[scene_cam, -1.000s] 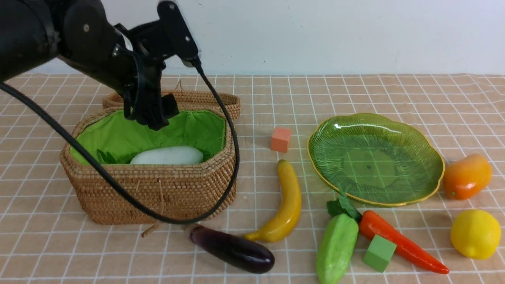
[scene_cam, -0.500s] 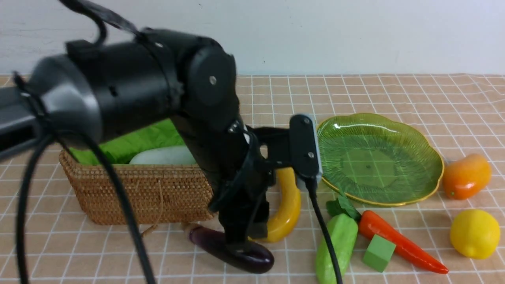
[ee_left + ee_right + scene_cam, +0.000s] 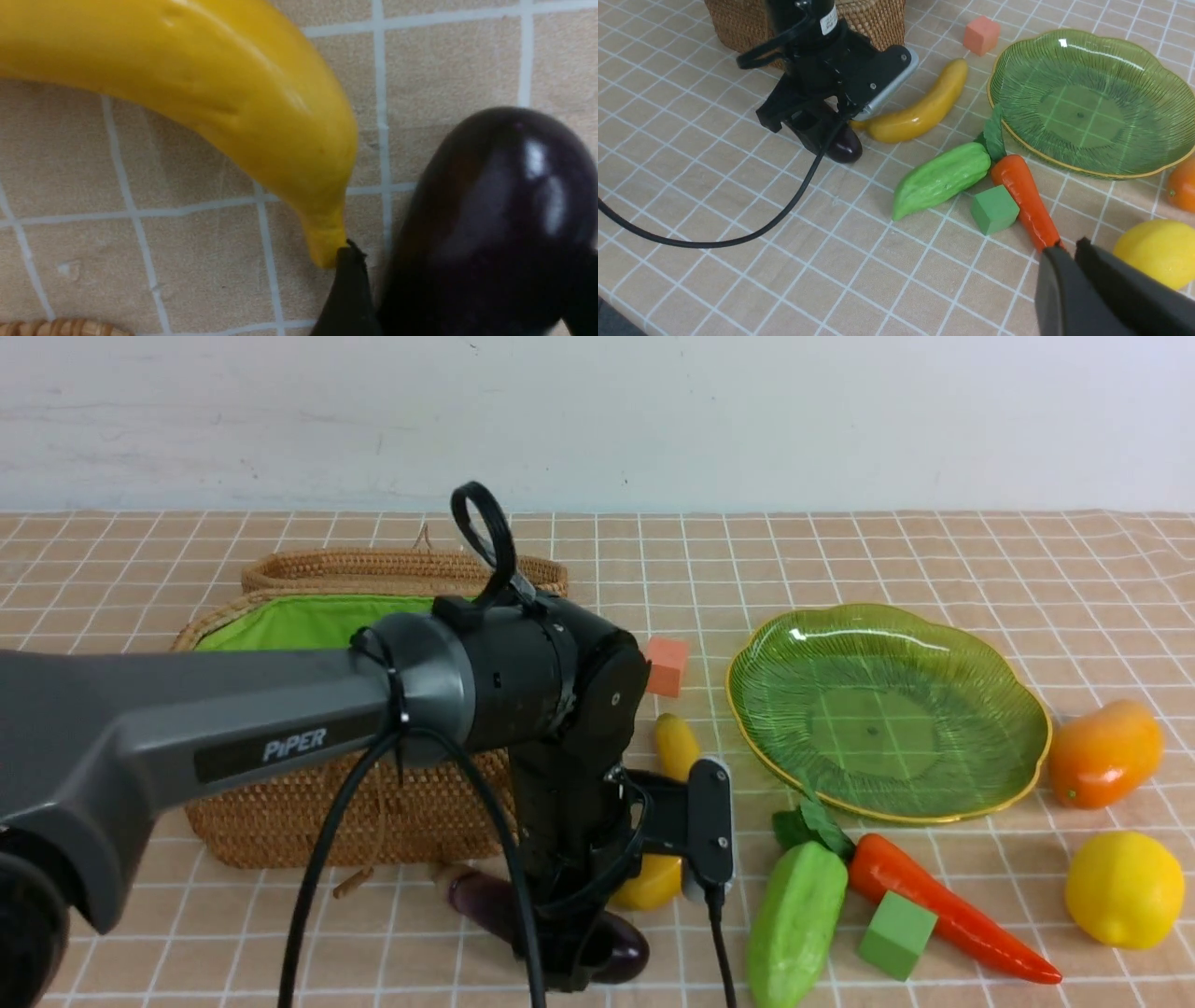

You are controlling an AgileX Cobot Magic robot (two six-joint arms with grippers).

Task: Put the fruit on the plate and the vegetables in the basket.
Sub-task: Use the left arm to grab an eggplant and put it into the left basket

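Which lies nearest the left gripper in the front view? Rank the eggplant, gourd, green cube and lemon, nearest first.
1. eggplant: front centre, between the jaws of the left gripper.
2. gourd: just to the gripper's right.
3. green cube: further right, against the carrot.
4. lemon: at the far right.

basket (image 3: 308, 817): rough woven wicker; plate (image 3: 887, 709): glossy ribbed glass; eggplant (image 3: 495, 214): smooth, glossy; tablecloth (image 3: 934, 551): matt cloth
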